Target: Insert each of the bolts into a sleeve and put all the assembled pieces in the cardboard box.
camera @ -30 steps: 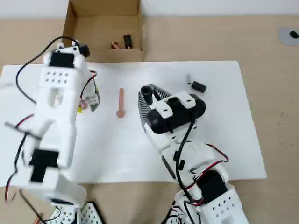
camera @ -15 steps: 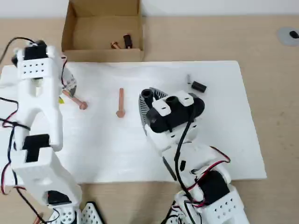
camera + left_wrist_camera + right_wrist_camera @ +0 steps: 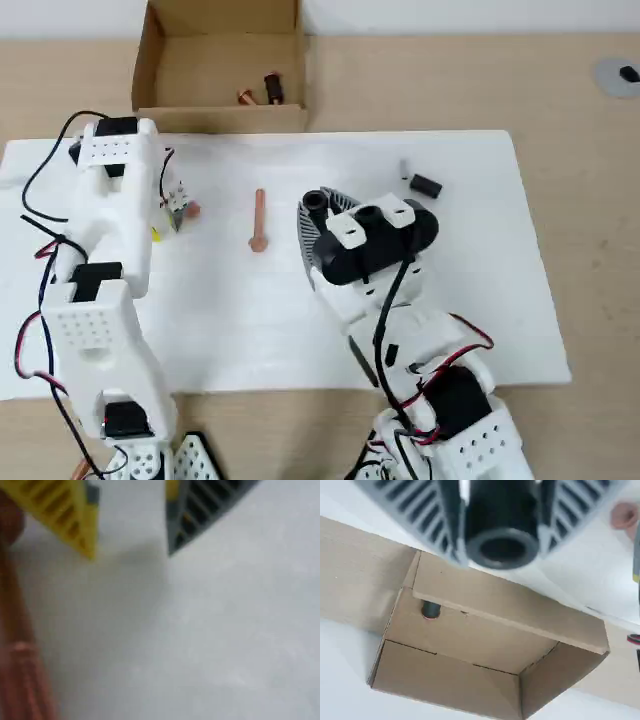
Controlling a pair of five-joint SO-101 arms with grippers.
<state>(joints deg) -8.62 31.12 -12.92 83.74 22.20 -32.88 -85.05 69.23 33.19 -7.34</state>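
My left gripper hovers low over the white mat at its left side. It is open, with bare mat between the yellow and dark fingers. A copper bolt lies right beside the yellow finger, outside the gap. A second copper bolt lies mid-mat. My right gripper is shut on a black sleeve, whose open bore faces up. Another black sleeve lies at the mat's far right. One assembled piece rests in the box.
A small grey part lies by the loose sleeve. A grey disc sits on the wooden table at far right. The mat's front half between the arms is open. Cables hang off both arms.
The left arm swung out to the left, then came partway back over the bolt at the mat's left side. The right arm with its sleeve stayed put.
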